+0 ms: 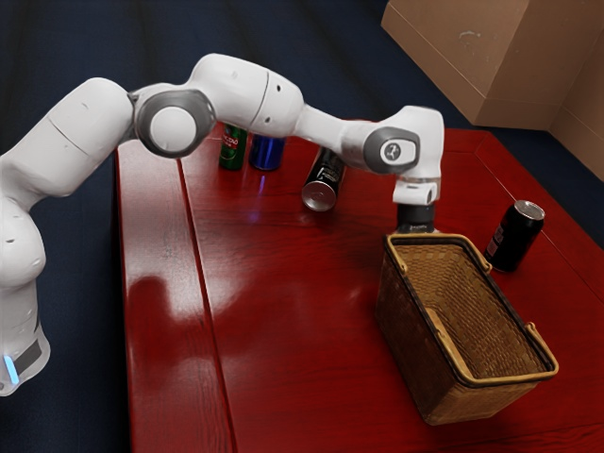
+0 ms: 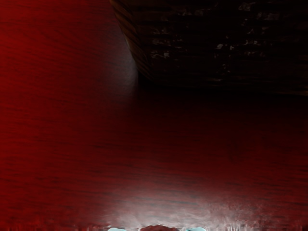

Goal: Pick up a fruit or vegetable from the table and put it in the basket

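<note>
Our white arm (image 1: 245,90) reaches across a glossy red counter (image 1: 274,311), bringing our black gripper (image 1: 415,221) down just beyond one short end of a brown wicker basket (image 1: 401,340). The basket stands upright, its woven inside in view. Close to our gripper, the wrist view catches the top of a dark red, rounded shape (image 2: 159,228) between two pale spots; we cannot tell whether it is the fruit or vegetable. Nor can we tell whether our fingers are spread, pressed together or pinching anything. A black can (image 1: 517,236) stands near the basket, on the exterior view's right. Toward the exterior view's left, another dark can (image 1: 328,176) lies on its side, its silver end showing, near a blue can (image 1: 268,154) and a green can (image 1: 231,151), both partly hidden by our arm.
</note>
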You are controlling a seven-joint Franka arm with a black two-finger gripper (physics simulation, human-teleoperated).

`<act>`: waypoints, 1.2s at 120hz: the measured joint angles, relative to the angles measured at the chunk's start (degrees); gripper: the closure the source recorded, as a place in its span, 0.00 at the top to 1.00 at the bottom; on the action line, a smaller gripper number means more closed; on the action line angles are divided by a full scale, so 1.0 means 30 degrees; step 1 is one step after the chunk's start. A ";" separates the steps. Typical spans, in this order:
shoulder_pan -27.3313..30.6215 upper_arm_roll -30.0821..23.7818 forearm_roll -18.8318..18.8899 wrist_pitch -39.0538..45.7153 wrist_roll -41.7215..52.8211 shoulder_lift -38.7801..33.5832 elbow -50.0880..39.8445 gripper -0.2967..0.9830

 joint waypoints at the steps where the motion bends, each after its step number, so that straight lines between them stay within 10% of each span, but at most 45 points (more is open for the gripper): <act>1: 0.0000 0.0000 0.0051 -0.0044 -0.0029 -0.0015 0.0045 0.33; 81: -0.0467 -0.0296 0.6958 -0.8667 -0.5498 -0.3939 0.4777 0.33; 144: -0.3832 -0.0658 0.7695 -1.1447 -0.9503 -0.5173 0.5562 0.34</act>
